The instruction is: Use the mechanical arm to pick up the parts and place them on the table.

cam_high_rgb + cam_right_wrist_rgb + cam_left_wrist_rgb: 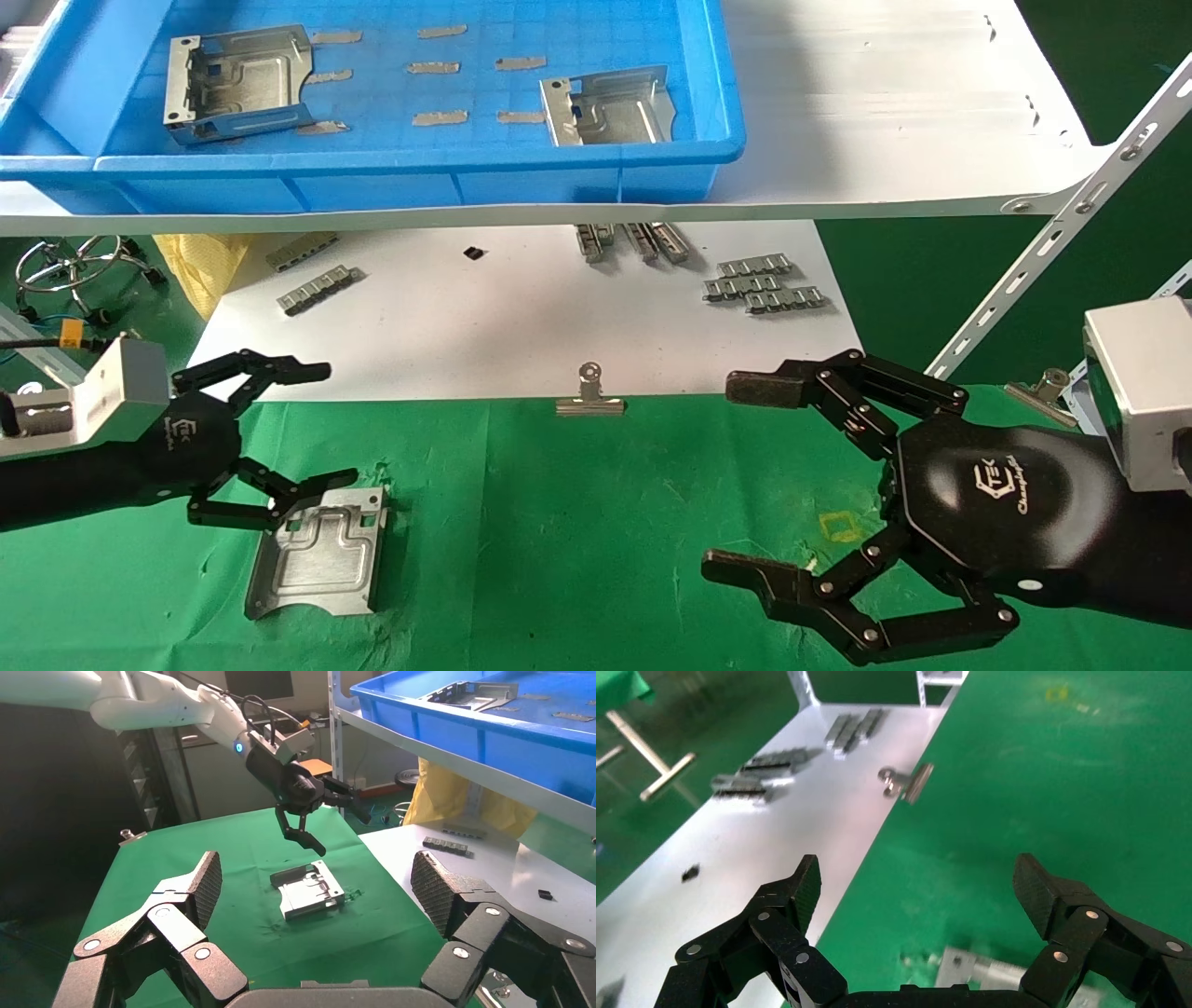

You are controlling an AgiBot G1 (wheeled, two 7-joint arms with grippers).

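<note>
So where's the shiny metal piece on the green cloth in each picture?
Head view: the part lies on the table, under the open left gripper.
Left wrist view: only a corner, between the jaws.
Right wrist view: centre, below the left gripper.
Shared landmark: green table.

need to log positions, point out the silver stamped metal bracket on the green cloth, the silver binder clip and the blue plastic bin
silver stamped metal bracket (321,552), head view, its embossed centre
silver binder clip (590,401), head view, its clamp body
blue plastic bin (419,177), head view, its front wall
</note>
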